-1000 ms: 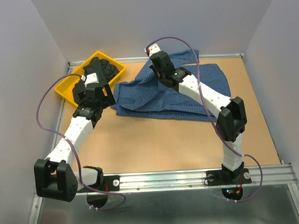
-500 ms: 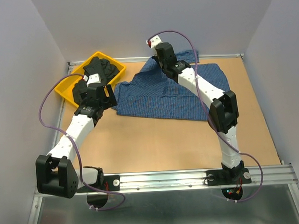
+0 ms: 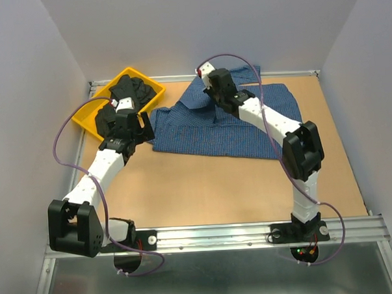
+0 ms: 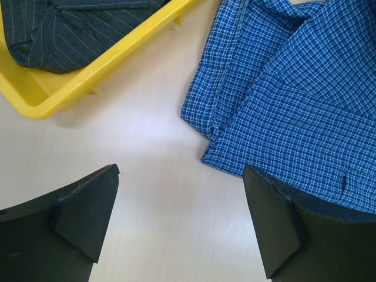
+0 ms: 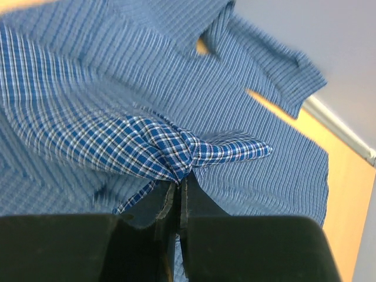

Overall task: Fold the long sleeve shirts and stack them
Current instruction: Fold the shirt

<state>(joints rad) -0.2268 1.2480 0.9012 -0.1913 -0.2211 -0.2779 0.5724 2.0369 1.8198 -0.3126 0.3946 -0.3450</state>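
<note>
Surface (image 3: 204, 186): a tan board, seen bare along its near half; both shirts are found towards its far side.
Left end effector (image 4: 181, 169): held above the bare surface, between the tray and the left edge of the blue shirt. Its fingers are spread wide apart and nothing is gripped between them.
Blue shirt (image 3: 195, 131): a finely checked shirt, spread across the far middle of the surface. It is laid mostly flat, with folds and a doubled edge at its left side. That edge is seen near the tray but apart from it.
Right end effector (image 5: 178, 191): reached out over the far part of the blue shirt. Its fingers are pressed together on a pinched fold of the checked cloth, which is gathered into a raised bunch at the fingertips.
Yellow tray (image 4: 111, 59): placed at the far left corner of the surface, set at an angle.
Dark shirt (image 4: 76, 29): crumpled inside the yellow tray; fine pale stripes are made out in the left wrist view.
</note>
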